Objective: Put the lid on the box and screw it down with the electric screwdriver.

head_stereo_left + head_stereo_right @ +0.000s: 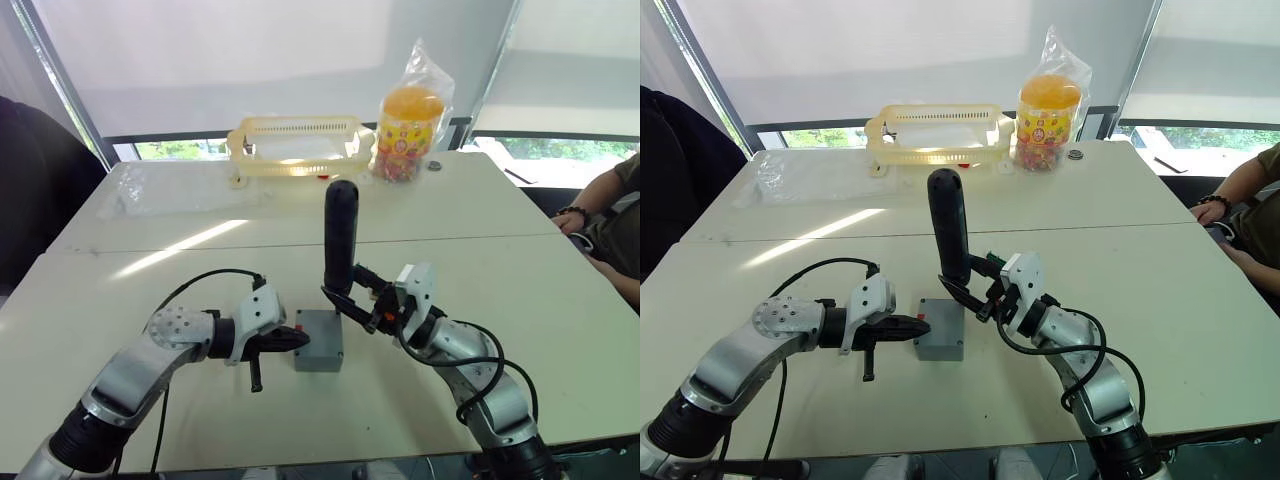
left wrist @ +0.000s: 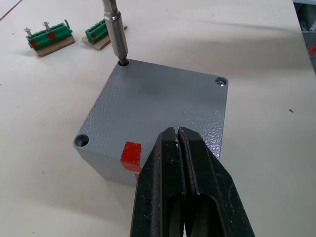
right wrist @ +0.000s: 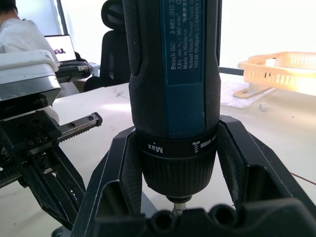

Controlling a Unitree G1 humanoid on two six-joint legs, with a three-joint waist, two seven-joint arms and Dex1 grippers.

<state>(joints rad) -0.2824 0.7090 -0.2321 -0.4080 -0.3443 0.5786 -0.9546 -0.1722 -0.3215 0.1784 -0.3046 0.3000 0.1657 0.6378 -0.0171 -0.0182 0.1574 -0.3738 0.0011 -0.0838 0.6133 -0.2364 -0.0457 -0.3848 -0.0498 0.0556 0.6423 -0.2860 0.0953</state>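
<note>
Grey lid (image 2: pixel 163 106) sits on the box (image 1: pixel 318 358) mid-table. The right gripper (image 1: pixel 352 298) clamps the upright electric screwdriver (image 1: pixel 340 236), bit in a corner hole; the left gripper (image 2: pixel 180 163), fingers pressed together, touches the lid's edge.

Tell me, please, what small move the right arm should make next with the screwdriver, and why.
Probably press straight down and run the electric screwdriver: its bit already sits in a corner hole of the lid, the right gripper holds it upright, and the shut left gripper braces the box.

Office: laptop (image 3: pixel 61 49); desk chair (image 3: pixel 112 47)
</note>
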